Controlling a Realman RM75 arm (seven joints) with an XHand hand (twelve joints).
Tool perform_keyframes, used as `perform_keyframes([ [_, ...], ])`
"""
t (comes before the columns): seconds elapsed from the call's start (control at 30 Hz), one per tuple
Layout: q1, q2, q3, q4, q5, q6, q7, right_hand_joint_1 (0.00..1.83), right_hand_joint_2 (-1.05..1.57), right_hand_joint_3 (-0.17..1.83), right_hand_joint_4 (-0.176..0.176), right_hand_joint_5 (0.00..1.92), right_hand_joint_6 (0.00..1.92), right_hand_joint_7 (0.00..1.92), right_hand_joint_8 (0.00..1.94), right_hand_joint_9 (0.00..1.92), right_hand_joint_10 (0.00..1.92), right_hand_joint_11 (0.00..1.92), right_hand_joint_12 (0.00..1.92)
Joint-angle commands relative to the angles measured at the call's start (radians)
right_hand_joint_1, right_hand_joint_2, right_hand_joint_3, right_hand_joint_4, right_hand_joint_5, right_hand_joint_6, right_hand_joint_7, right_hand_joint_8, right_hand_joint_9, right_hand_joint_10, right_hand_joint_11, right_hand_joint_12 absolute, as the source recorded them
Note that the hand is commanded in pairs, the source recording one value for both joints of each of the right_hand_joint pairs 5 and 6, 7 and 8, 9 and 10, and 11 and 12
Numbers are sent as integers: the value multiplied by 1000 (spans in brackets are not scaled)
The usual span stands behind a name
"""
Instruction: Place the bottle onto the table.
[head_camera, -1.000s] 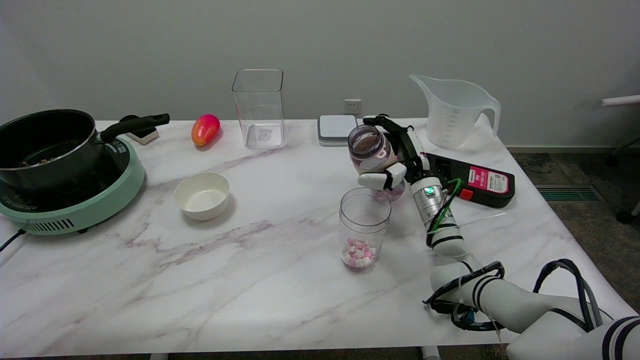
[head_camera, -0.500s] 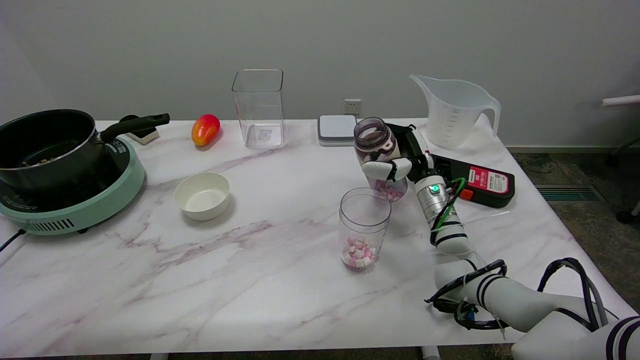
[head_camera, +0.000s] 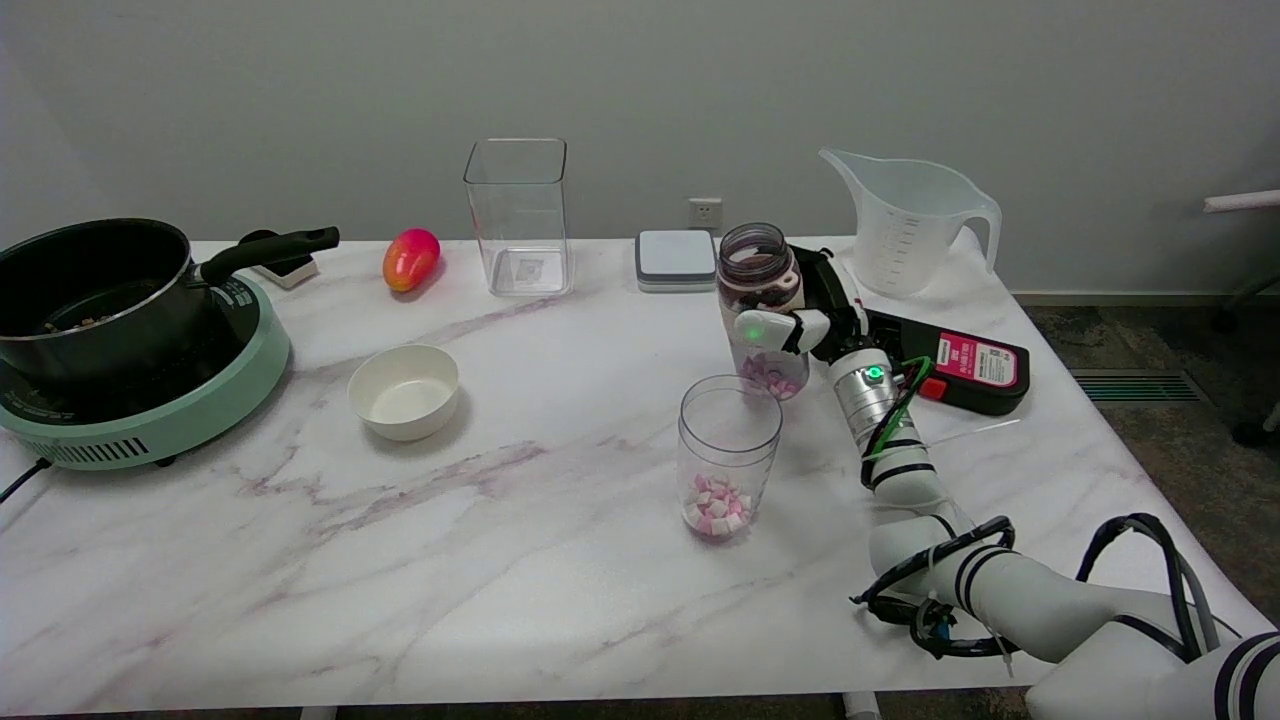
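We have the bottle (head_camera: 762, 310) in our right hand (head_camera: 800, 325), fingers wrapped round its middle, thumb white across the front. It stands almost upright, mouth open at the top, a few pink and white pieces lying in its base. We judge the upright hold is there so that it can go down flat on its bottom and spill nothing. Whether its base already touches the marble table (head_camera: 500, 560) we cannot tell; it looks very close.

We take the clear cup (head_camera: 729, 455) as our landmark. The bottle is just behind it and slightly to its right, near but apart. That leaves us little room in front, so we would lower straight down, not forward. Behind and to the right of the cup lies a black device (head_camera: 965, 365), close by our wrist. Far behind the cup to the right stands the measuring jug (head_camera: 912, 222); to the cup's left sits a white bowl (head_camera: 404, 391).
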Motion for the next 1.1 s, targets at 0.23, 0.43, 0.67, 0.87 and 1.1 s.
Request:
perform_keyframes([
  [0.23, 3, -23, -36, 10, 11, -14, 164, 1179, 1361, 485, 0, 1920, 1920, 1920, 1920, 1588, 1588, 1344, 1344],
  [0.43, -2, -32, -77, 26, 66, -24, 182, 1179, 1368, 488, 0, 1920, 1920, 1920, 1920, 1593, 1593, 1351, 1351],
  [0.67, -14, -44, -75, 31, 78, 9, 54, 1148, 1444, 439, 0, 1920, 1920, 1920, 1920, 1639, 1639, 1424, 1424],
  [0.87, -32, -73, -73, 23, 129, 80, -100, 1116, 1525, 415, 0, 1920, 1920, 1920, 1920, 1665, 1665, 1470, 1470],
  [1.1, -43, -89, -74, 21, 160, 126, -182, 1122, 1543, 416, 0, 1920, 1920, 1920, 1920, 1682, 1682, 1501, 1501],
])
